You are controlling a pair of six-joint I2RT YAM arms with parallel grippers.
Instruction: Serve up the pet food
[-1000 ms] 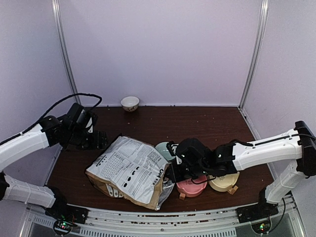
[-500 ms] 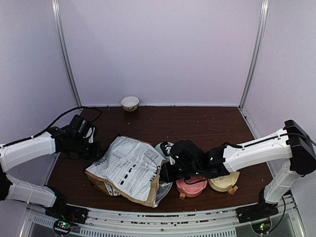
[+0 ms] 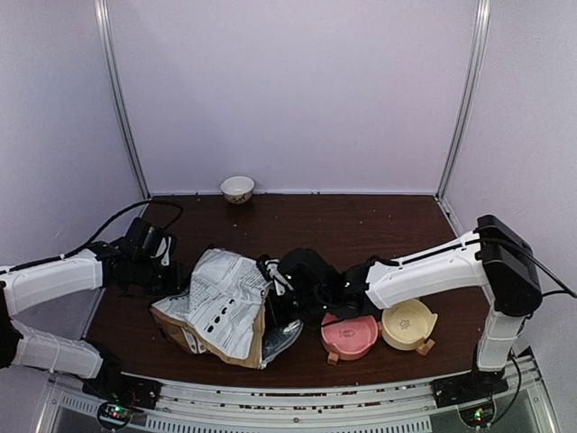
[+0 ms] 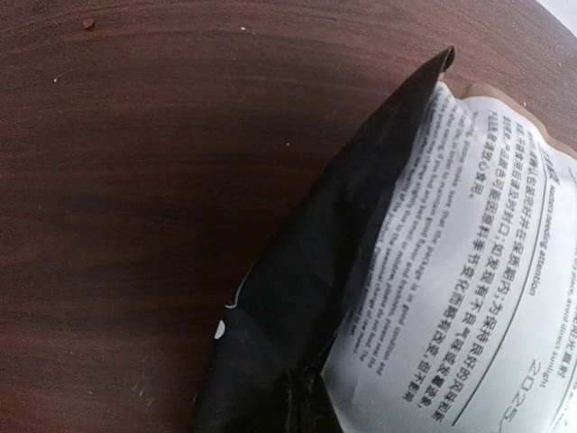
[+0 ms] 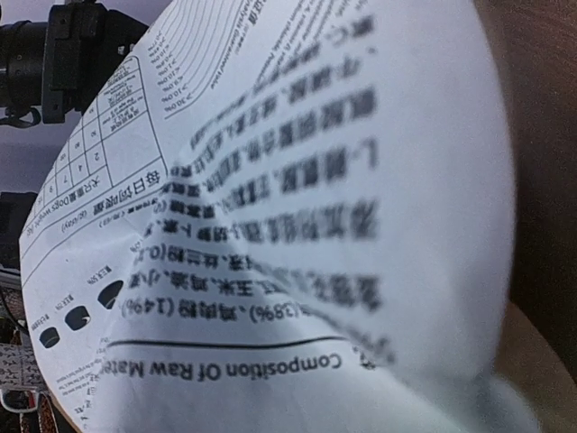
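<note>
The dark worktop [image 3: 361, 234] carries a crumpled paper bag [image 3: 221, 302] between both arms. The left tool [image 3: 171, 275] is closed on its left edge and the right tool [image 3: 275, 305] grips its right edge. One loose pellet of pet food [image 4: 87, 23] lies on bare wood nearby.

Crumpled printed paper bag [image 3: 225, 302] on a dark wooden table [image 3: 379, 225]; pink bowl [image 3: 350, 334] and cream bowl [image 3: 407, 325] side by side; small white bowl [image 3: 237, 188] against the back wall.

Single small brown pet food [image 4: 87, 23] pellet loose on dark table [image 4: 135, 225]

Crumpled bag [image 3: 225, 302] mid-table; open tabletop [image 3: 361, 225] behind.
</note>
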